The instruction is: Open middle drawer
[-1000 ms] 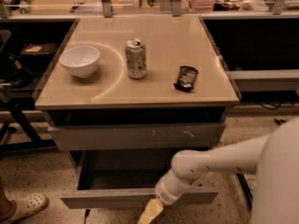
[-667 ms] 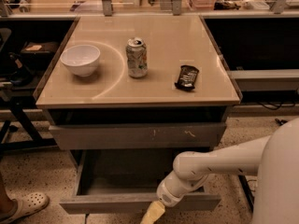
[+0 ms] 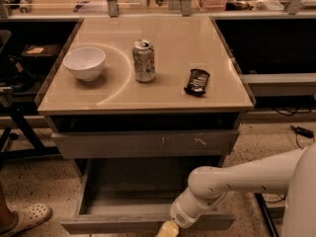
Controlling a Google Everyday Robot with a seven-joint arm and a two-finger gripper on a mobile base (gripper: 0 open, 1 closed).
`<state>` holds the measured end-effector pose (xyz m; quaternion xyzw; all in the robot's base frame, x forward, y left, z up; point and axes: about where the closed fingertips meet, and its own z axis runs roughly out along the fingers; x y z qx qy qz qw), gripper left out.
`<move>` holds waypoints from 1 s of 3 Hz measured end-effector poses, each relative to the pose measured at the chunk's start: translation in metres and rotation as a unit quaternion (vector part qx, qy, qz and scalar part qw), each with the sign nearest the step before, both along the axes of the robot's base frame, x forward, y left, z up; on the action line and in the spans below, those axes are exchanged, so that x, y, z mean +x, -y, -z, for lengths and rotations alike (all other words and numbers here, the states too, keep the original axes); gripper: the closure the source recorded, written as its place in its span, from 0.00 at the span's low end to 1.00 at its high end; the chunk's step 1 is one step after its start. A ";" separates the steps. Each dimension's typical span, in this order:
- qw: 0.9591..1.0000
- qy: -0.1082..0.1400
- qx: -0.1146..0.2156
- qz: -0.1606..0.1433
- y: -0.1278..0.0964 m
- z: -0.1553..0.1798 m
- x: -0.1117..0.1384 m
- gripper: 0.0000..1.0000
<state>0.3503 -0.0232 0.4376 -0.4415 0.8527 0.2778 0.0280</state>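
Observation:
The middle drawer (image 3: 138,201) stands pulled out below the tabletop. Its grey inside shows and its plain front (image 3: 98,224) lies near the bottom edge of the view. My gripper (image 3: 168,229) is at the bottom edge, at the drawer's front just right of its middle, mostly cut off by the frame. My white arm (image 3: 237,179) reaches to it from the right.
The scratched top drawer front (image 3: 145,143) above is shut. On the tabletop (image 3: 168,98) stand a white bowl (image 3: 84,62), a can (image 3: 143,60) and a dark snack bar (image 3: 197,81). A foot in a white clog (image 3: 24,218) is at the lower left. Cables (image 3: 301,131) lie on the floor at the right.
The middle drawer has slid further out toward the camera, and my gripper and forearm have moved out with its front.

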 end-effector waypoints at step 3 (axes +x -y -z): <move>0.998 -0.036 -0.013 0.044 0.022 -0.022 -0.051 0.00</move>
